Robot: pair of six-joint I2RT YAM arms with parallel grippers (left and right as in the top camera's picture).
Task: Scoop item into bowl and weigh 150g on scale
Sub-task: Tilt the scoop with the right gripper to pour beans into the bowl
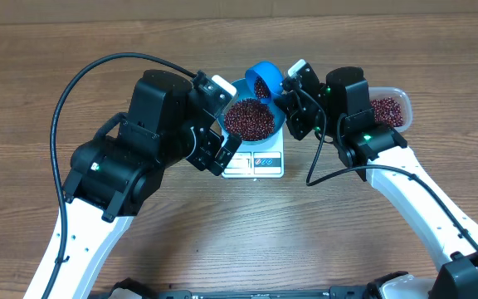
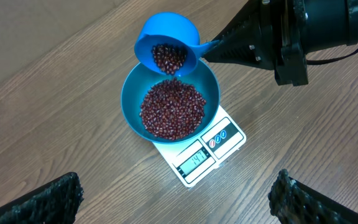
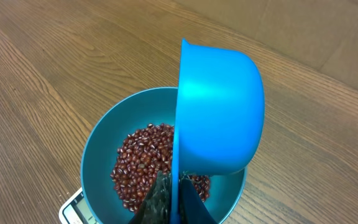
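Left pincer [image 2: 176, 200] spread wide, facing down; right pincer [image 3: 169, 202] clamped tight, turned toward the left.

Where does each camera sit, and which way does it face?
Overhead: above the table, straight down on bowl and scale; both arms show.
Left wrist: left of the scale, angled down at it; open left pincer at the bottom edge, right arm top right.
Right wrist: over the bowl, looking down; right pincer shut on the scoop.
Shared: both wrist views show scoop tipped over beans.
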